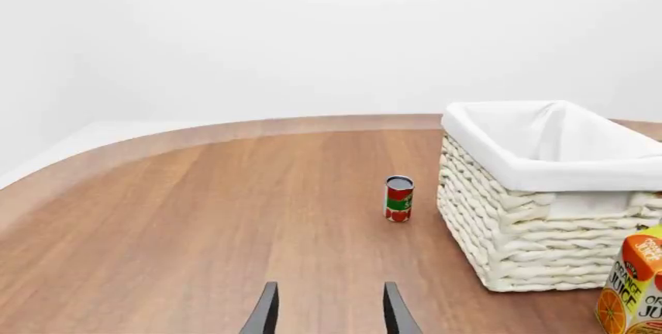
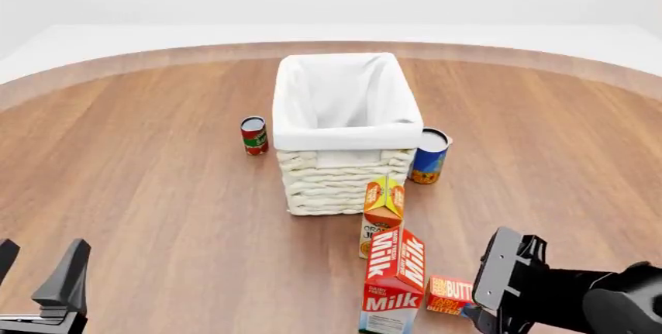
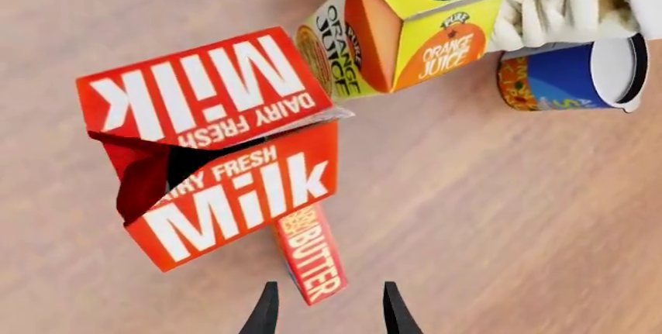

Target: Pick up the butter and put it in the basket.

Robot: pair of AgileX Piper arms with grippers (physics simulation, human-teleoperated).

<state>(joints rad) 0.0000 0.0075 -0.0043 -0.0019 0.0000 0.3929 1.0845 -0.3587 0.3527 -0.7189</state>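
Butter (image 3: 310, 253) sits against milk carton (image 3: 222, 148) near tabletop's near edge; right gripper (image 3: 325, 311) jaws spread above it, left gripper (image 1: 329, 311) spread, idle.

No real room here, just a rendered test scene: a broad round wooden table (image 2: 155, 187) with a pale raised rim, set against blank white walls without a shadow or fixture. On it stand grocery props, a milk carton (image 2: 394, 281), a juice carton (image 2: 382, 214), two tins (image 2: 253, 135) (image 2: 429, 156) and a lined wicker basket (image 2: 336, 183), all too clean and evenly lit for a lived-in kitchen.
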